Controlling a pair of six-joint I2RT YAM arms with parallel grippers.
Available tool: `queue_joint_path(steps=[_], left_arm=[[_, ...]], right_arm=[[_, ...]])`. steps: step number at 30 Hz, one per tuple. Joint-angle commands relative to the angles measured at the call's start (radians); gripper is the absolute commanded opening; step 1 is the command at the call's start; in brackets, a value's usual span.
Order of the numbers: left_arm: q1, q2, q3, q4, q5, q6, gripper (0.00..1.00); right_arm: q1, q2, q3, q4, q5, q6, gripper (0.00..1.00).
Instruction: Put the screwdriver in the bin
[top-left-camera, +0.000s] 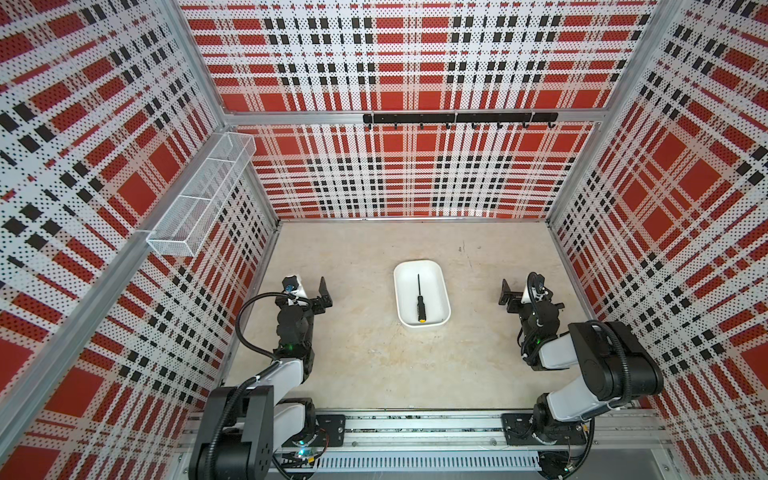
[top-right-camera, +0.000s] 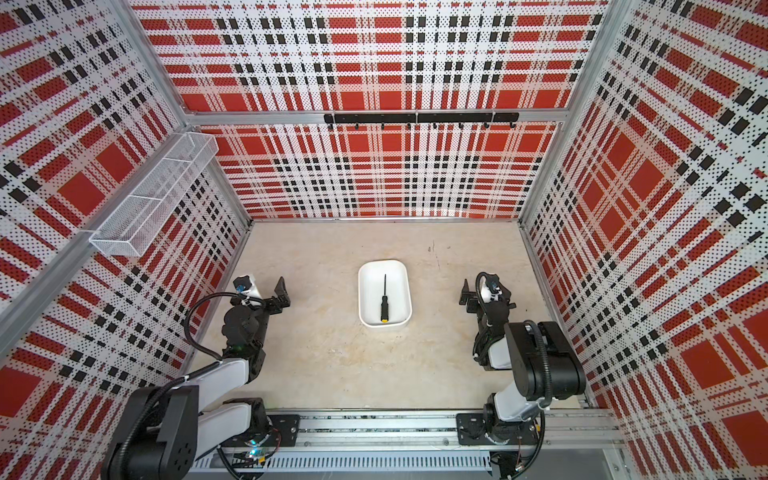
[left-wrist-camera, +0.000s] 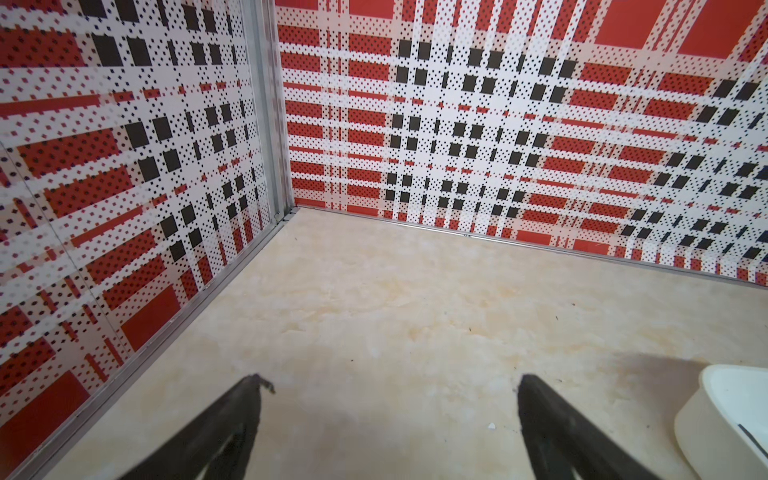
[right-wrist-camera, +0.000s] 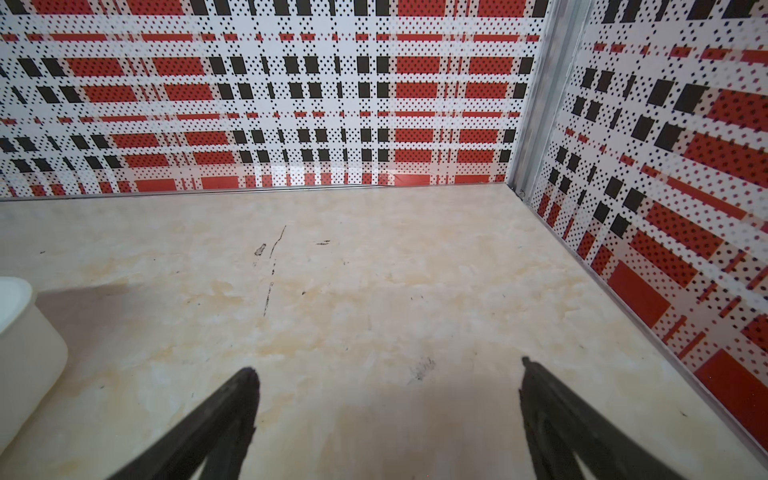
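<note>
The bin (top-left-camera: 432, 299) stands centrally, open table (top-left-camera: 365, 353) between it and the left pincer (left-wrist-camera: 390, 379) and right pincer (right-wrist-camera: 387, 365).

A long white wire-mesh basket (top-left-camera: 199, 195) was mounted on the plaid side wall (top-left-camera: 83, 166) at ten o'clock in both top views. A black hook rail (top-left-camera: 460, 118) was fixed at twelve o'clock. The beige counter (top-left-camera: 374, 365) was marked by dark scuffs (top-left-camera: 460, 248) at one o'clock. A metal track (top-left-camera: 415, 432) was laid along six o'clock.
</note>
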Motion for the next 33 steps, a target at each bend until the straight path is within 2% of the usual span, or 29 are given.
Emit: queue_joint_path(steps=[1, 5, 8, 13, 16, 22, 25, 33], left_arm=[[0.007, 0.063, -0.026, 0.223, 0.004, 0.022, 0.98], [0.008, 0.177, -0.008, 0.314, 0.041, 0.031, 0.98], [0.003, 0.263, 0.001, 0.374, 0.027, 0.041, 0.98], [-0.016, 0.408, -0.014, 0.571, 0.011, 0.060, 0.98], [-0.009, 0.393, 0.039, 0.436, 0.022, 0.055, 0.98], [0.003, 0.397, 0.037, 0.448, 0.027, 0.041, 0.98], [0.001, 0.397, 0.036, 0.448, 0.023, 0.041, 0.98], [0.001, 0.397, 0.036, 0.448, 0.022, 0.042, 0.98]], right_arm=[[-0.008, 0.007, 0.003, 0.055, -0.012, -0.001, 1.00], [-0.007, 0.006, 0.002, 0.056, -0.020, -0.003, 1.00], [-0.008, 0.006, 0.002, 0.057, -0.023, -0.005, 1.00], [-0.008, 0.007, 0.004, 0.055, -0.019, -0.004, 1.00], [-0.008, 0.006, 0.005, 0.050, -0.012, -0.004, 1.00], [-0.008, 0.005, 0.029, 0.001, -0.009, -0.003, 1.00], [-0.006, 0.004, 0.085, -0.115, -0.015, -0.012, 1.00], [0.000, 0.004, 0.083, -0.108, -0.013, -0.017, 1.00]])
